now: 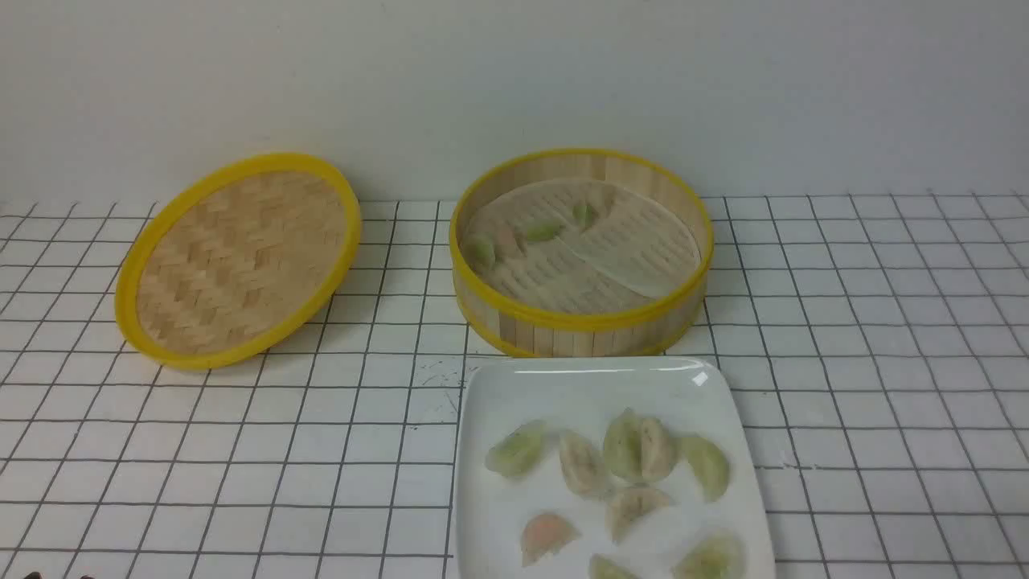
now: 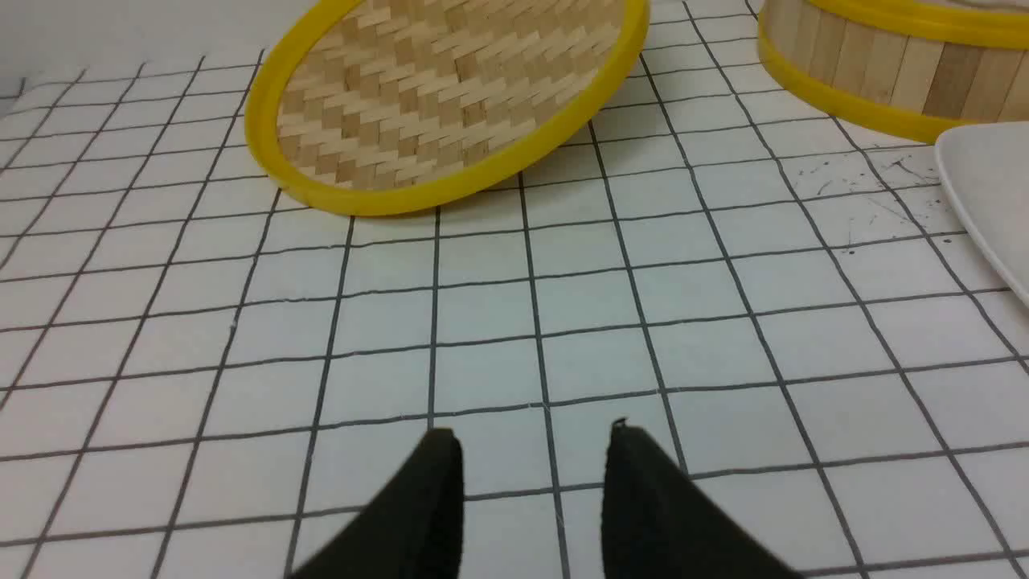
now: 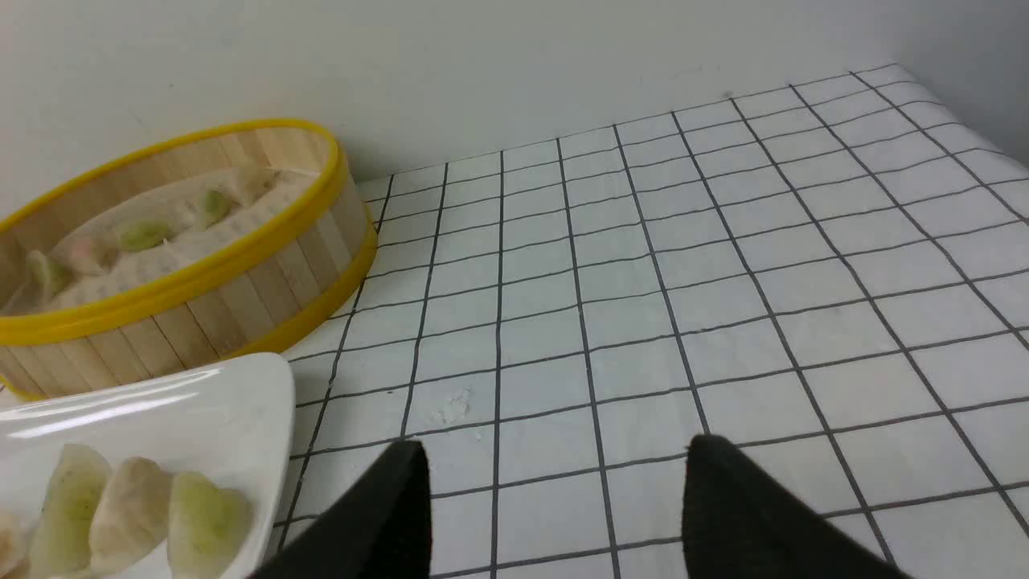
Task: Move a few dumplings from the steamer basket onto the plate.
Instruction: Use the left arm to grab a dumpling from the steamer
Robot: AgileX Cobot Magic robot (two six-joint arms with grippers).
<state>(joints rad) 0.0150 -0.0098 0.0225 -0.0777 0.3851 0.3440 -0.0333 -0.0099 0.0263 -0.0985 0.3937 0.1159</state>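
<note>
The steamer basket stands in the upper middle of the frame, just right of centre, on a white worktop marked with a dark grid. Inside it, on the pale liner, lie several dumplings: a green one by the wall at the left, a pink one beside it, then a green one, another green one farther back and a beige one near the rear wall.

The white square plate sits directly in front of the basket, at the lower middle of the frame, its near side cut off by the bottom edge. More dumplings are spread over it. A green one lies towards the left and a beige one nearer the middle. A green one and a beige one lie side by side, with a curved green one to their right. Closer in are a beige one, a pink one and two green ones at the bottom edge.

The woven lid with its yellow rim rests tilted at the upper left. The left gripper has its fingers spread, with nothing between them; the right gripper is spread too, likewise holding nothing
</note>
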